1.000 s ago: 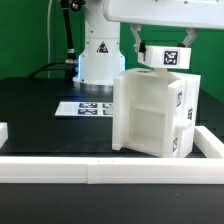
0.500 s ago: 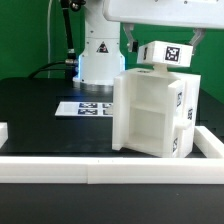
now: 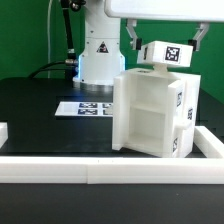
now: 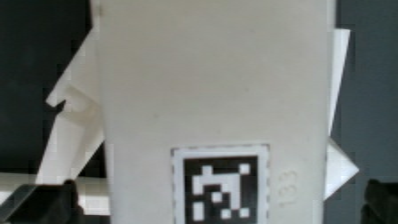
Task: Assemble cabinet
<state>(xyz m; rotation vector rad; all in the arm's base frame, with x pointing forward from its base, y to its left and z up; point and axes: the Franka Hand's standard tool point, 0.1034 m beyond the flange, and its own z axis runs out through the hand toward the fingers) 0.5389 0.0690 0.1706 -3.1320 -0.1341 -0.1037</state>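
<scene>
The cabinet [image 3: 150,115] is a big white box with open shelf compartments, standing on the black table at the exterior view's right. A thick white tagged block sits on a short post on its top. My gripper [image 3: 167,42] hangs right over that block, open, with one finger on each side and a gap to both. In the wrist view the block [image 4: 214,90] fills the picture with its tag [image 4: 222,185]. The dark fingertips [image 4: 32,200] stand well clear of its edges, around the gripper [image 4: 210,203].
The marker board [image 3: 85,107] lies flat on the table to the exterior view's left of the cabinet. A low white rail [image 3: 100,166] edges the table's front and right side. The arm's base [image 3: 98,55] stands behind. A small white block [image 3: 3,130] sits at the left edge.
The jaws have spread apart and let go of the tagged block, which stays on top of the cabinet. The hand has risen slightly.
</scene>
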